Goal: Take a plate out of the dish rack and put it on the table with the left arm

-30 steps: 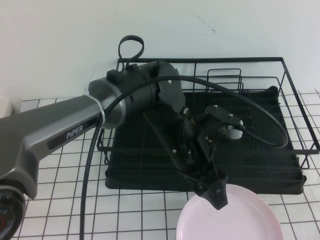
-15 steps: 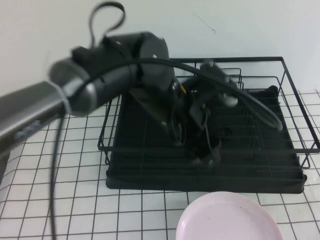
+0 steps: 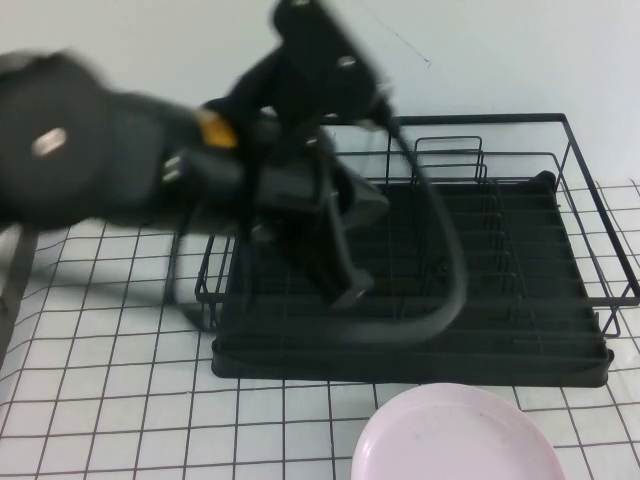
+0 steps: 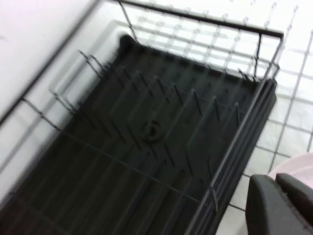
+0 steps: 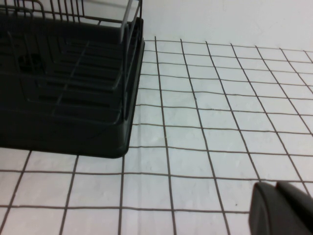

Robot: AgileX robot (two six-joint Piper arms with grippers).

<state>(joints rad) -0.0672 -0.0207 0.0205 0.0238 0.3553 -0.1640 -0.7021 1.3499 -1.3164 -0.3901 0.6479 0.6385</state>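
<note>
The pale pink plate [image 3: 452,438] lies flat on the gridded white table [image 3: 120,400], just in front of the black dish rack [image 3: 500,300]. My left arm is blurred and raised over the rack's left half. The left gripper [image 3: 345,288] hangs above the rack floor, well clear of the plate. In the left wrist view the left gripper [image 4: 276,196] has its fingers pressed together with nothing between them, and the plate's edge [image 4: 299,164] shows beside the rack [image 4: 146,132]. My right gripper [image 5: 276,201] is shut and empty, low over the table.
No dishes show in the rack, only upright wire dividers [image 3: 470,170] at the back. A white wall stands behind it. In the right wrist view the rack's corner [image 5: 63,83] sits on bare gridded table [image 5: 220,122].
My left arm has lifted off the plate's edge and swung up and to the left over the rack. The plate stays flat on the table.
</note>
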